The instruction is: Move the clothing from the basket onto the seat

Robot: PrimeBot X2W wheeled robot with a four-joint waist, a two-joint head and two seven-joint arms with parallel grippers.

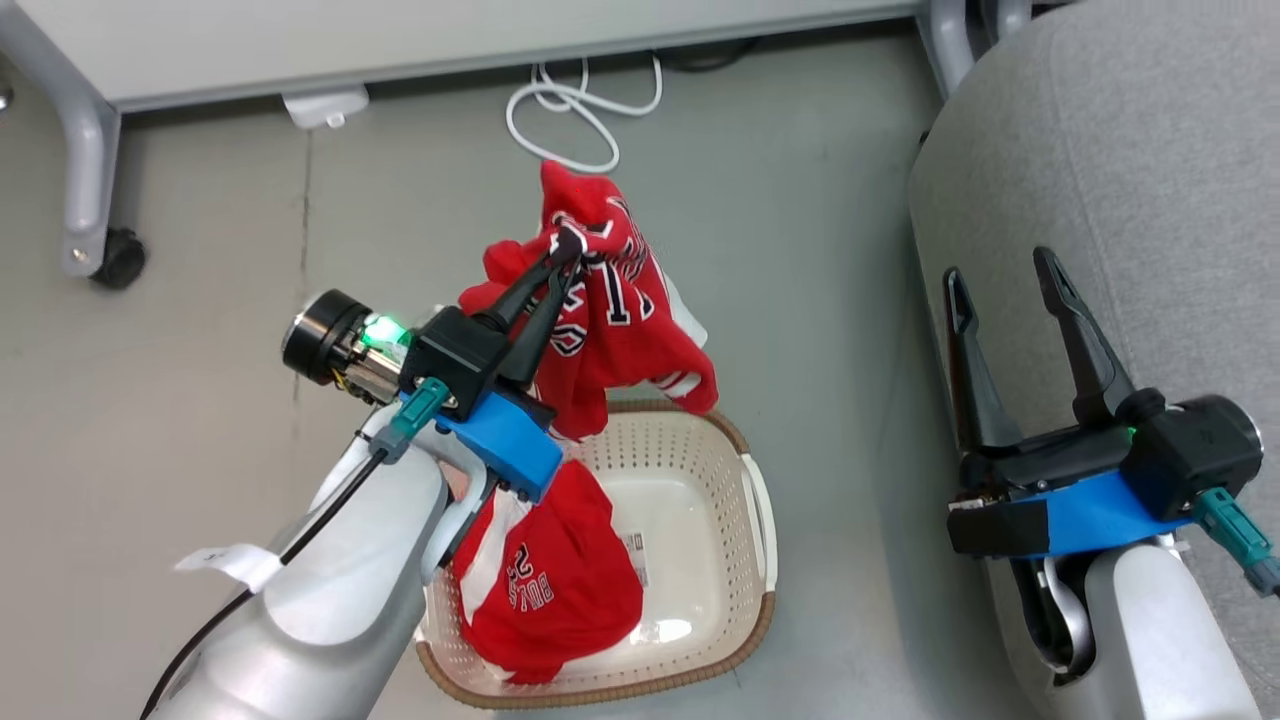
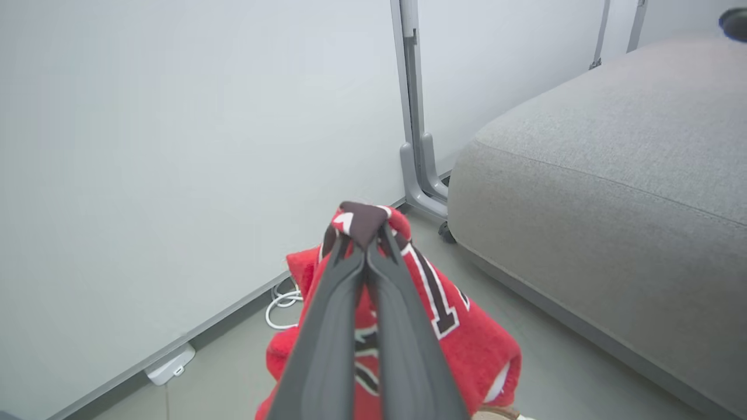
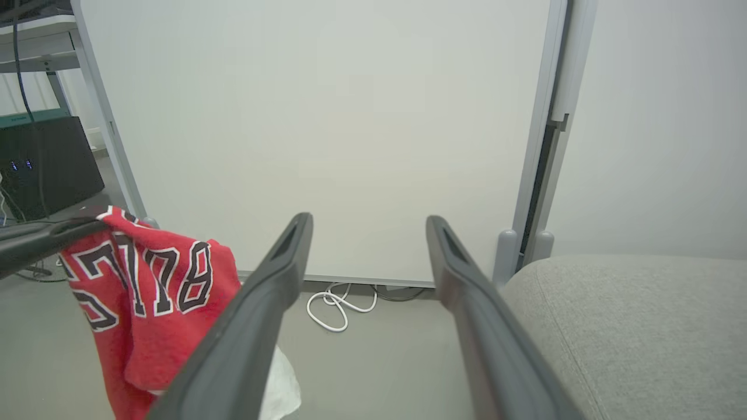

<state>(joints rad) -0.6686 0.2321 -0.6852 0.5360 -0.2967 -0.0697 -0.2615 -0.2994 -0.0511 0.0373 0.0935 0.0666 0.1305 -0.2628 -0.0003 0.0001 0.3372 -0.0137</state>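
Neither piece on the seat [image 1: 1150, 180] at right yet — left gripper [image 1: 570, 245] pinches one red garment [image 1: 620, 320] hanging over the far rim of the basket [image 1: 760, 500], second garment [image 1: 550, 590] lies inside — right gripper [image 1: 1000, 268] spread, empty, beside the seat.

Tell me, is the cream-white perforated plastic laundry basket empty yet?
Not empty: one red jersey garment lies inside the basket, while the left gripper, shut, holds the other red garment lifted above it.
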